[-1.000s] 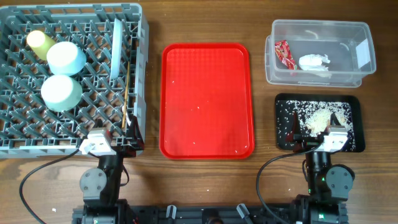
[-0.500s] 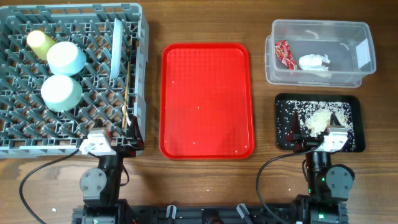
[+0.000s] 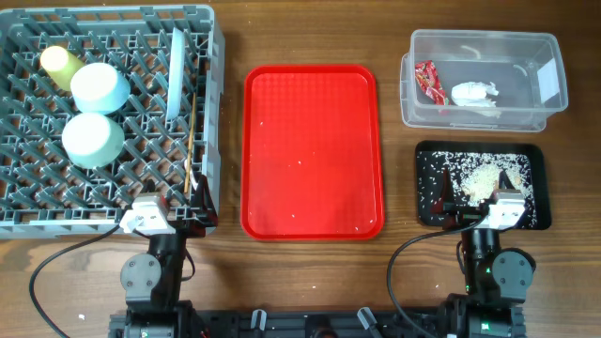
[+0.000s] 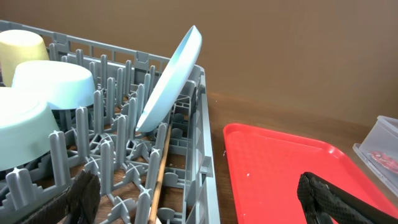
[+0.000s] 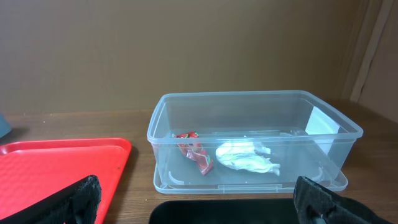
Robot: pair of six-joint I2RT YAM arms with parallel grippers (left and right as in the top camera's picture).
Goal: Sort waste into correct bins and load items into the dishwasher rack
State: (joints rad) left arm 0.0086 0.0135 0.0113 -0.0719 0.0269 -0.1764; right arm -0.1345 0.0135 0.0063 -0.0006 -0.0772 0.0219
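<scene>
The grey dishwasher rack (image 3: 28,211) at the left holds a yellow cup (image 3: 58,62), two pale blue bowls (image 3: 100,86), an upright plate (image 3: 175,73) and wooden chopsticks (image 3: 192,141). The clear plastic bin (image 3: 554,113) at the back right holds a red wrapper (image 3: 430,81) and crumpled white paper (image 3: 475,93). The black tray (image 3: 427,216) holds scattered rice. My left gripper (image 3: 172,212) rests open and empty at the rack's near right corner. My right gripper (image 3: 479,200) rests open and empty over the black tray's near edge.
A red serving tray (image 3: 313,150) lies in the middle with a few rice grains on it. In the left wrist view the plate (image 4: 171,78) leans in the rack beside the red tray (image 4: 273,168). In the right wrist view the clear bin (image 5: 249,99) stands ahead.
</scene>
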